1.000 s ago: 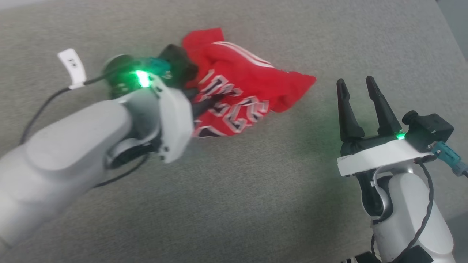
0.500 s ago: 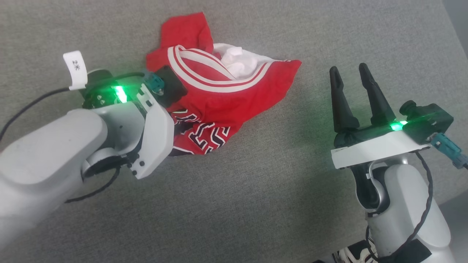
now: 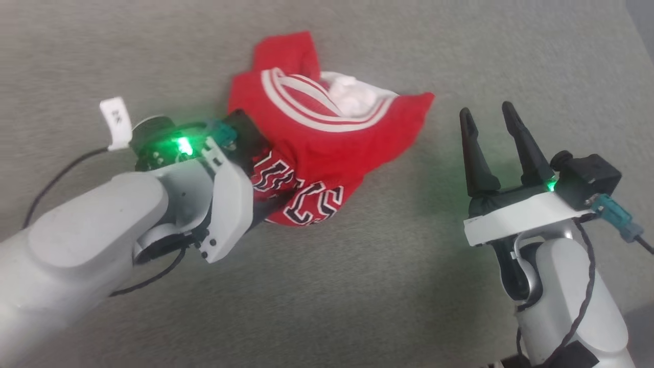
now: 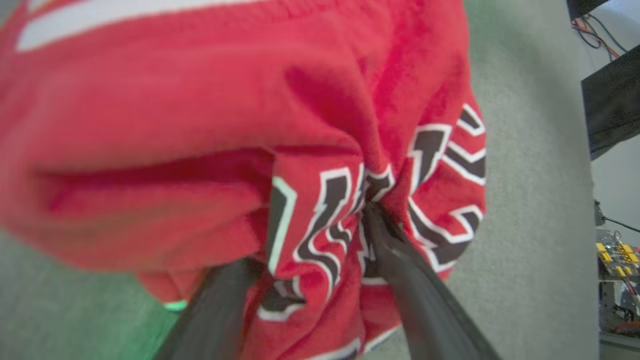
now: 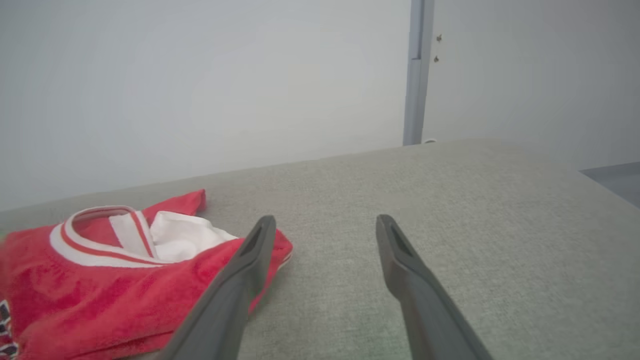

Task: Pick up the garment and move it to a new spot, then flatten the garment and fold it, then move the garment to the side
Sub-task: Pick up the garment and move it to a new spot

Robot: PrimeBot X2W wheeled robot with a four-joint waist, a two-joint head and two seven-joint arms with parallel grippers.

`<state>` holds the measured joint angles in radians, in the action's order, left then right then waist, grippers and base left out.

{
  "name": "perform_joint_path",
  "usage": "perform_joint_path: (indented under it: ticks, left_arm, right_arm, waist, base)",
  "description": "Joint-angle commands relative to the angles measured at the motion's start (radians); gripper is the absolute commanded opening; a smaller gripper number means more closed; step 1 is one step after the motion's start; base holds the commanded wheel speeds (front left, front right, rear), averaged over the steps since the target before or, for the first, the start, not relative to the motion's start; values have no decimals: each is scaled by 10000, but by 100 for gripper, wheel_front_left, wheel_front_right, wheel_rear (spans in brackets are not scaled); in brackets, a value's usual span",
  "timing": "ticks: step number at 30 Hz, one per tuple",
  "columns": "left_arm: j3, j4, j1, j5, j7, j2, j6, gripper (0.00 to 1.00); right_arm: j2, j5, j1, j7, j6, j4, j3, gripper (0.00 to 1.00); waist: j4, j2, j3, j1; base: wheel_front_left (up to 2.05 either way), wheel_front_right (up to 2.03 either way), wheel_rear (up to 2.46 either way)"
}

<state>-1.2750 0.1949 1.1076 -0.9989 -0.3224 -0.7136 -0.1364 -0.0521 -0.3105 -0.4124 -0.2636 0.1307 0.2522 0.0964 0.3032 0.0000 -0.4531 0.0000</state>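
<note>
The garment (image 3: pixel 327 148), a red shirt with white-and-red striped collar trim and dark lettering, lies crumpled on the grey cloth surface (image 3: pixel 357 286). A red sleeve pokes out at its top. My left gripper (image 4: pixel 305 235) is at its lettered near edge, fingers spread apart, with red cloth (image 4: pixel 200 100) bunched between them and draped over the left one. In the head view the left wrist and the cloth hide those fingers. My right gripper (image 3: pixel 486 112) stands open and empty to the right of the garment, clear of it. In the right wrist view, its fingers (image 5: pixel 326 222) point past the garment (image 5: pixel 100 280).
A pale wall (image 5: pixel 200 90) rises behind the surface's far edge. The surface ends at the right (image 5: pixel 600 175). Dark furniture and electronics (image 4: pixel 615 240) stand beyond that edge. A black cable with a white tag (image 3: pixel 115 122) trails from my left wrist.
The garment has gone from a lettering-up bundle to a heap with its striped collar on top. The head camera has shifted. My right gripper stays open in place.
</note>
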Motion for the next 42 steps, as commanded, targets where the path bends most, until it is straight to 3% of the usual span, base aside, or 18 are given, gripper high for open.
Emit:
perform_joint_path:
  ticks: [1, 7, 13, 18, 27, 28, 35, 42]
  left_arm:
    - [-101, 236, -244, -98, 107, -244, 110, 100]
    - [-64, 391, -589, -1028, 2404, 103, 75, 100]
    - [21, 1558, -1742, -2161, 5137, 386, 67, 100]
    - [432, 2532, -3103, -2762, 5855, 728, 67, 100]
    - [4404, 2693, -6147, -1416, 5884, 1360, 67, 100]
    - [4404, 2693, -6147, -1416, 5884, 1360, 67, 100]
    - [7782, 2141, -8504, 698, 5888, 1880, 67, 100]
    - [10123, 1341, -10271, 2949, 5887, 2542, 67, 100]
  right_arm:
    - [15, 141, 112, -14, 1, 16, -11, 100]
    - [7, 955, 377, -14, 1, 384, -220, 100]
    - [-201, 1490, 875, -14, 1, 677, -587, 100]
    - [-538, 1606, 1380, -14, 1, 778, -878, 100]
    - [-956, 1596, 2350, -14, 1, 723, -1414, 100]
    - [-956, 1596, 2350, -14, 1, 723, -1414, 100]
    - [-1100, 1521, 2892, -14, 1, 620, -1648, 100]
    - [-982, 1516, 3410, -14, 1, 385, -1794, 100]
  waist:
    - [-623, 0, 622, 0]
    - [-1535, 0, 1660, 0]
    - [-2280, 0, 2550, 0]
    - [-2853, 0, 3098, 0]
    - [-3672, 0, 3642, 0]
    - [-3672, 0, 3642, 0]
    - [-3757, 0, 3994, 0]
    - [-3669, 0, 4452, 0]
  base:
    - [0, 0, 0]
    - [0, 0, 0]
    - [0, 0, 0]
    - [0, 0, 0]
    - [0, 0, 0]
    - [0, 0, 0]
    - [0, 0, 0]
    - [0, 0, 0]
